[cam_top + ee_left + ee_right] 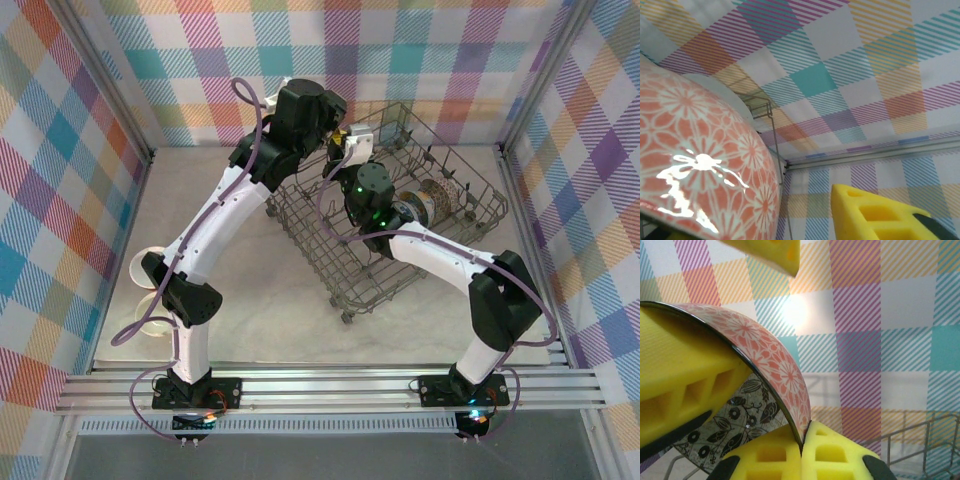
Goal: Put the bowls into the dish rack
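Note:
An orange floral bowl (771, 356) with a dark leaf pattern inside is held by its rim over the far left part of the dish rack (455, 235). My right gripper (802, 442) is shut on that rim. The left gripper (332, 110) straddles the same bowl (700, 165) and stands open. One of its fingers (682, 385) lies inside the bowl, and the other finger (880, 215) stands clear of the outer wall. A brown-patterned bowl (432, 200) stands among the rack's tines. Two white bowls (143, 272) sit on the table at the left.
The rack's wire wall (920, 437) runs close below and to the right of the held bowl. Plaid walls close in the table at the back and sides. Open tabletop (270, 300) lies in front of the rack, between the two arms.

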Controlling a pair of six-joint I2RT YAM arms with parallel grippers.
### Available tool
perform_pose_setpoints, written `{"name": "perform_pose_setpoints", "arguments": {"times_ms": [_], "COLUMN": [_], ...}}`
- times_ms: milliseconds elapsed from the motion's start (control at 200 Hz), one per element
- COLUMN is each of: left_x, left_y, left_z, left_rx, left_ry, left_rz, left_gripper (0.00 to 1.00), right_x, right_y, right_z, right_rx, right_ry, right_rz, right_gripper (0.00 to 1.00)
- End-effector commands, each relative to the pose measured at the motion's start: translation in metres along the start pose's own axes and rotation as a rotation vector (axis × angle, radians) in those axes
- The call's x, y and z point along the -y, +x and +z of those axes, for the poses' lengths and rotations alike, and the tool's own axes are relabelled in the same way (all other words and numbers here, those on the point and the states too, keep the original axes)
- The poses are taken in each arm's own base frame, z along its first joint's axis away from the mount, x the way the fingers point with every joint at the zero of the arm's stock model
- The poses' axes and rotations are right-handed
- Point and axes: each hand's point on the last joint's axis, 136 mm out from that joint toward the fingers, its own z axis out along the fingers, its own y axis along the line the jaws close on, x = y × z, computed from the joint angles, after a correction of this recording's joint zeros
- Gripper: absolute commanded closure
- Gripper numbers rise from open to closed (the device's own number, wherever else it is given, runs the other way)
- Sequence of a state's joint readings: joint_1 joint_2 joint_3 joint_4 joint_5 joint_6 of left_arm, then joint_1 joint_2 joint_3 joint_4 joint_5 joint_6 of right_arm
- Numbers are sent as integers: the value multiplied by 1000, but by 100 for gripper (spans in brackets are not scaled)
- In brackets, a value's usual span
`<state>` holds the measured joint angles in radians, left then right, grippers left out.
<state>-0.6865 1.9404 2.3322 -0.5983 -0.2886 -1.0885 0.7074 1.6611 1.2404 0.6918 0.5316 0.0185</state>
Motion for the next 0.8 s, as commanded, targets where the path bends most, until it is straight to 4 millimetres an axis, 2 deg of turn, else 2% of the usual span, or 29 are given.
{"name": "perform_pose_setpoints", "arguments": {"times_ms": [0,50,165,340,460,540,640,685,795], "left_x": [36,40,43,47,55,50,29,14,-21], "left_y": [1,2,4,9,-8,-32,-62,-75,-99], "left_z": [-24,-26,-27,-27,-33,-33,-25,-19,-7], "left_rx": [-7,-11,-20,-51,-43,-44,-74,-90,-139], "left_ry": [111,121,135,157,198,209,195,168,128], "left_rz": [37,54,72,141,224,257,262,262,258], "left_gripper": [56,53,46,36,33,33,33,33,33], "right_x": [14,19,32,63,79,97,110,116,135], "right_y": [-42,-43,-30,-14,-14,-14,-16,-14,-8], "right_z": [-4,-4,-3,1,2,-3,-12,-18,-46], "right_rx": [61,54,-30,-136,-168,-202,-275,-331,-448], "right_ry": [37,46,84,178,261,334,392,419,501], "right_rz": [64,70,64,61,-19,-66,-162,-207,-272], "right_gripper": [100,100,100,100,100,100,100,100,100]}}
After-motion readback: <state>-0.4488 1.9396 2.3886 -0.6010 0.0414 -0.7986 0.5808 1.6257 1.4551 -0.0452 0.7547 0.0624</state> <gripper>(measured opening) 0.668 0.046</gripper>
